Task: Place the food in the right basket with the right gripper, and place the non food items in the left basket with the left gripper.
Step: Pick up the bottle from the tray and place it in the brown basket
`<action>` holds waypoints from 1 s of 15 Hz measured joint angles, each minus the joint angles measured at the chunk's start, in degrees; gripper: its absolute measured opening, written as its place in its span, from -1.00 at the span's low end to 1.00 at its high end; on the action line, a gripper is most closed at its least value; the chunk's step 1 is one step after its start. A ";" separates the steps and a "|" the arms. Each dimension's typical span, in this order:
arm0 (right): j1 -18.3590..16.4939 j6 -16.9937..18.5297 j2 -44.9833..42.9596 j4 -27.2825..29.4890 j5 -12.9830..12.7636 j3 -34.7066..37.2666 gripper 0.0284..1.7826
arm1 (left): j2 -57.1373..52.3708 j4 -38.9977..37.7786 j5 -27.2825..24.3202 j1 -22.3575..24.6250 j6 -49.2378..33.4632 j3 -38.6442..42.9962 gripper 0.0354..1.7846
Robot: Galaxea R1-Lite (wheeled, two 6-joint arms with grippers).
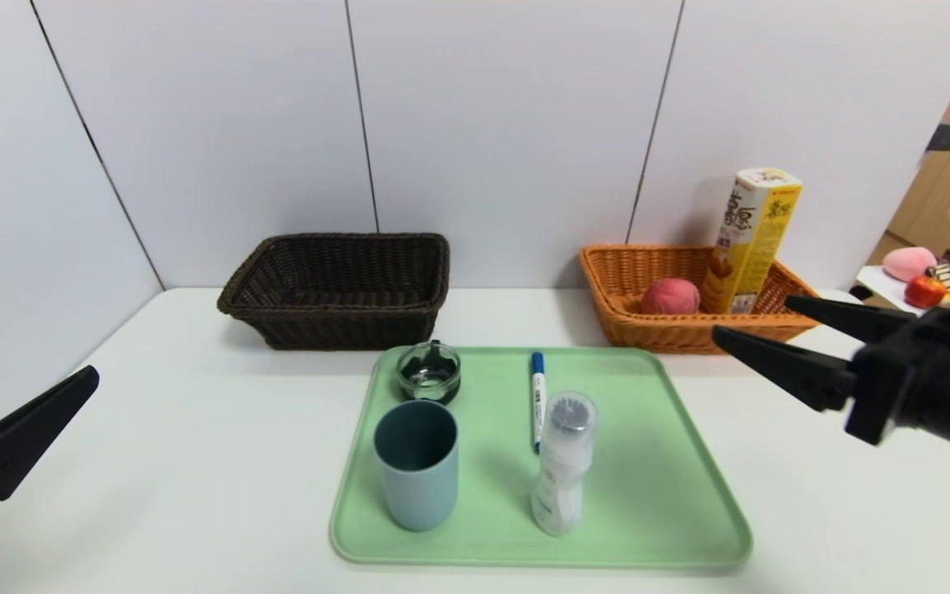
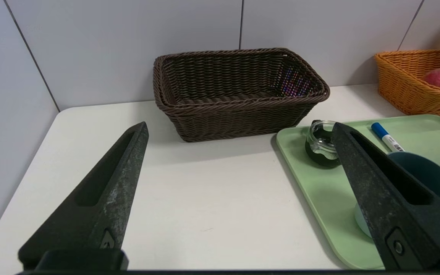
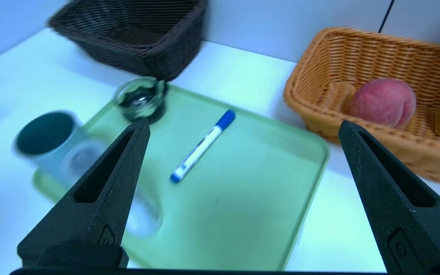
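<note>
A green tray (image 1: 673,495) holds a blue-grey cup (image 1: 416,462), a small glass jar (image 1: 429,371), a blue-capped marker (image 1: 537,396) and a clear white bottle (image 1: 564,462). The dark brown basket (image 1: 335,285) at the back left is empty. The orange basket (image 1: 681,285) at the back right holds a pink peach (image 1: 670,296) and a yellow snack box (image 1: 751,239). My left gripper (image 1: 30,371) is open and empty above the table's left edge. My right gripper (image 1: 751,318) is open and empty, in the air in front of the orange basket.
White wall panels stand close behind both baskets. A side table (image 1: 887,285) at the far right carries toy foods. Bare white tabletop (image 1: 195,462) lies left of the tray and a narrower strip to its right.
</note>
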 joint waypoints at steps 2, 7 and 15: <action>-0.55 0.09 -8.84 -1.22 5.51 8.44 0.90 | -0.38 0.13 0.00 0.00 0.00 0.45 0.89; -0.66 -2.36 -18.36 -1.63 17.25 19.14 0.90 | -2.80 3.94 0.00 0.00 0.02 0.65 0.89; 2.97 -8.78 -9.51 -2.15 19.46 21.18 0.90 | -5.40 5.68 -0.07 0.00 0.11 0.76 0.89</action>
